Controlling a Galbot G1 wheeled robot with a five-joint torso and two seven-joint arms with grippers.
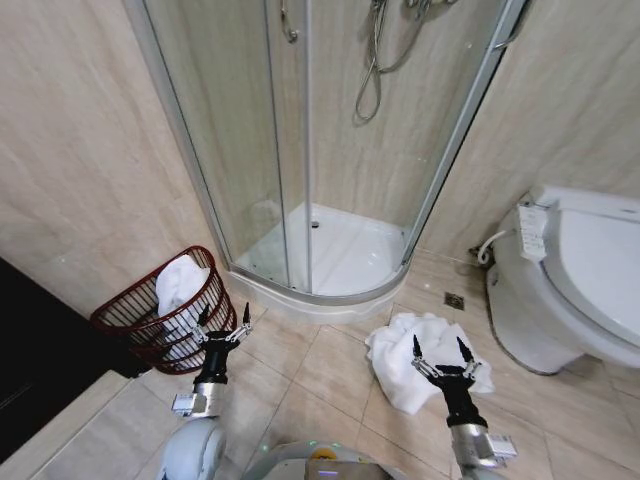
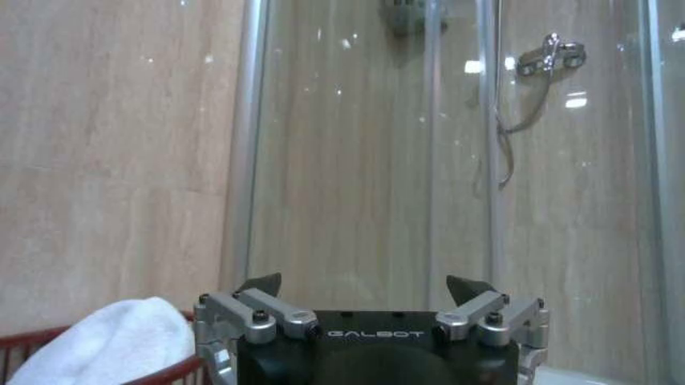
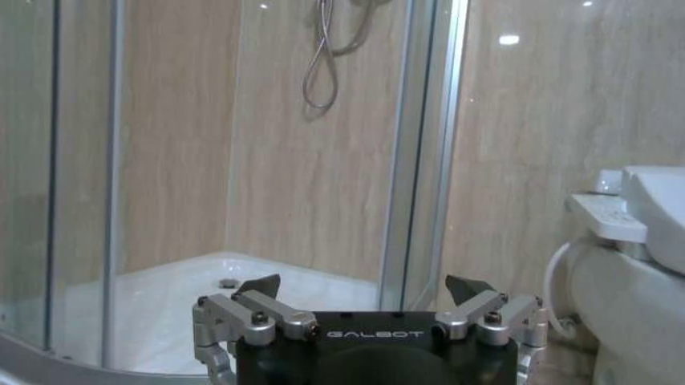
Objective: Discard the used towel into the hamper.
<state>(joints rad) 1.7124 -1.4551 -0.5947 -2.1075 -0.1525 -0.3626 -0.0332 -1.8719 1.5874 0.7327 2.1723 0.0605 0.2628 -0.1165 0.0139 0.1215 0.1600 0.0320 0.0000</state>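
Note:
A crumpled white towel lies on the tiled floor between the shower and the toilet. My right gripper is held level in front of it, open and holding nothing; its fingers point toward the shower. The hamper, a round dark reddish-brown open-weave basket, stands by the left wall with a white towel inside; that towel and the red rim appear in the left wrist view. My left gripper stands open and empty right beside the hamper.
A glass-walled corner shower with a raised white tray is ahead. A white toilet stands at the right. A small floor drain sits near the toilet. A dark opening lies at the left.

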